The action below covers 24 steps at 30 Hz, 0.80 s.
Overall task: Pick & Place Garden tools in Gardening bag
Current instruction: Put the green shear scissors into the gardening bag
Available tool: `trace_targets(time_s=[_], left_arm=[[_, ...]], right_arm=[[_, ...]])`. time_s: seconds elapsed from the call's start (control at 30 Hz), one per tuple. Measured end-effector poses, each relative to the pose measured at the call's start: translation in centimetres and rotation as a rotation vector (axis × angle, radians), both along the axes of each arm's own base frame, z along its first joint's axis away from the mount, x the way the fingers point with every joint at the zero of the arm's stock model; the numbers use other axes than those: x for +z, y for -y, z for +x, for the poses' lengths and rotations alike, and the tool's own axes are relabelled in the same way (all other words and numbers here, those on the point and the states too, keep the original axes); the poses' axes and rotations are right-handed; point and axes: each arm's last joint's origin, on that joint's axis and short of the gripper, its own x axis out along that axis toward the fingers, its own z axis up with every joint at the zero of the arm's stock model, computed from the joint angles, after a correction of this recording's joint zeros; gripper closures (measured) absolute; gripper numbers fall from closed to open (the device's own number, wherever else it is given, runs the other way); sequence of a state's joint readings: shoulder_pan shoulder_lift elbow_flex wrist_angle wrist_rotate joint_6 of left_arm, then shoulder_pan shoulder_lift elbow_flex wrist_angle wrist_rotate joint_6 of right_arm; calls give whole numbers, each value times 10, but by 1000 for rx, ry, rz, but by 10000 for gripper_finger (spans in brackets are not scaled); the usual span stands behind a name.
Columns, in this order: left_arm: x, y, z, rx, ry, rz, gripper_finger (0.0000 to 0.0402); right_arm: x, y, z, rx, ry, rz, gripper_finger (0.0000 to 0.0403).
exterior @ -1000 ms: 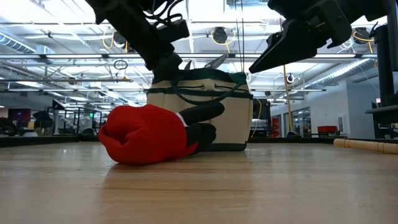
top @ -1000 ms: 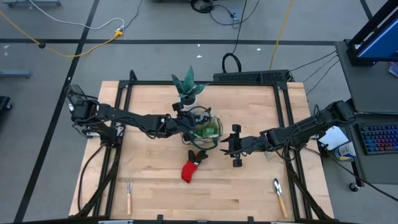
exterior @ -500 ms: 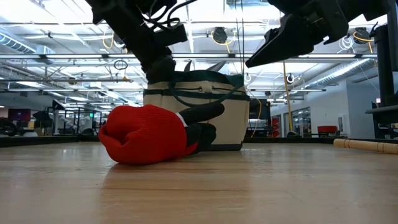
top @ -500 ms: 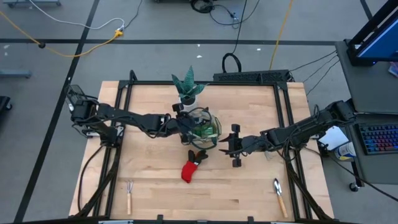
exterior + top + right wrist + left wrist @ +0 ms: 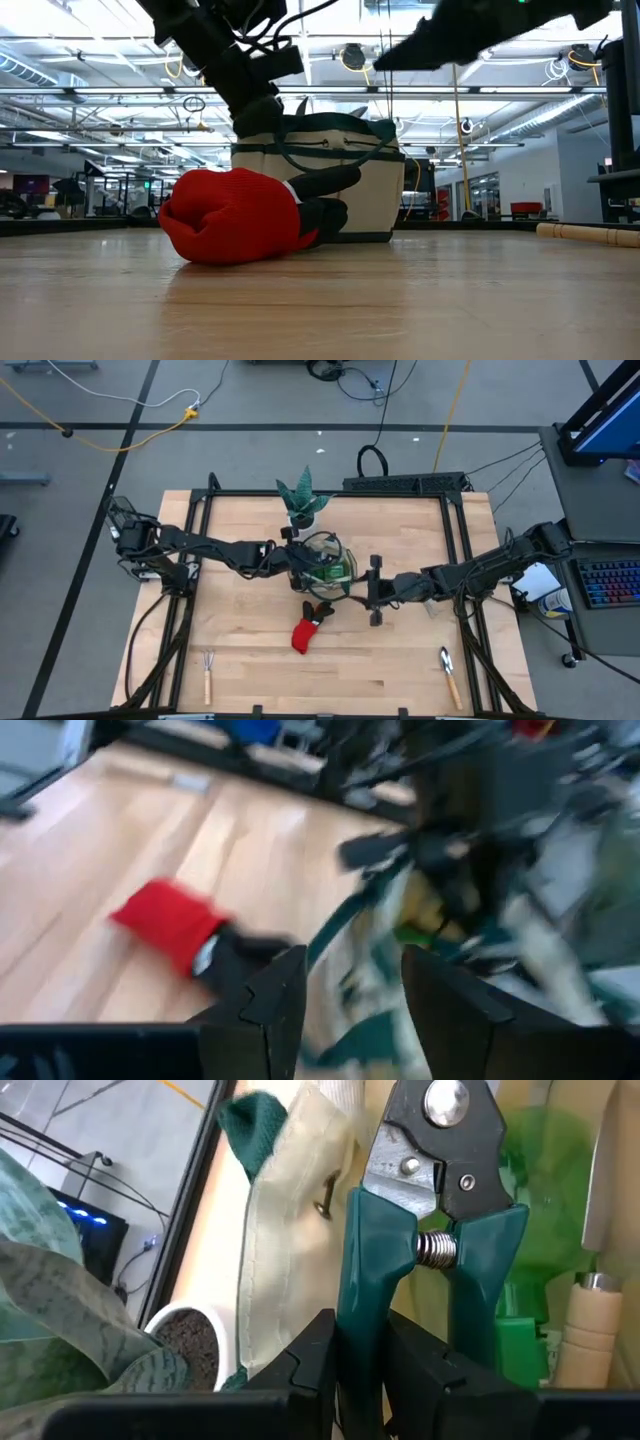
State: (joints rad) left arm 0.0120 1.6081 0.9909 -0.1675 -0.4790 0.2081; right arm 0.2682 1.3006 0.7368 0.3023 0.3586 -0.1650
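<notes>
My left tool (image 5: 365, 1365) is clamped on one green handle of the pruning shears (image 5: 432, 1200), holding them over the open gardening bag (image 5: 330, 565) near the bench's middle. The shears are rigid, top-heavy metal with smooth grips, so I judge a one-handle hold liable to pivot. My right tool (image 5: 345, 995), fingers apart, is beside the bag's right side. The glove (image 5: 307, 628) lies just in front of the bag; soft and light, best pinched at the cuff. A fork (image 5: 208, 672) and trowel (image 5: 449, 672) lie at the front corners; take both by their wooden handles.
</notes>
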Motion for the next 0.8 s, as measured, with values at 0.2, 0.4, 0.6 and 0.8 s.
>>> trace_targets(time_s=[0.2,0.4,0.6,0.8], left_arm=[[1,-1,0,19,5,20,334],[2,-1,0,36,-1,80,334],[4,-2,0,81,12,120,334],[6,-1,2,76,34,134,334]], right_arm=[[9,35,9,-126,100,72,248],[4,75,10,-181,66,167,248],[3,95,9,-137,68,295,248],[-5,106,14,-167,61,309,248]])
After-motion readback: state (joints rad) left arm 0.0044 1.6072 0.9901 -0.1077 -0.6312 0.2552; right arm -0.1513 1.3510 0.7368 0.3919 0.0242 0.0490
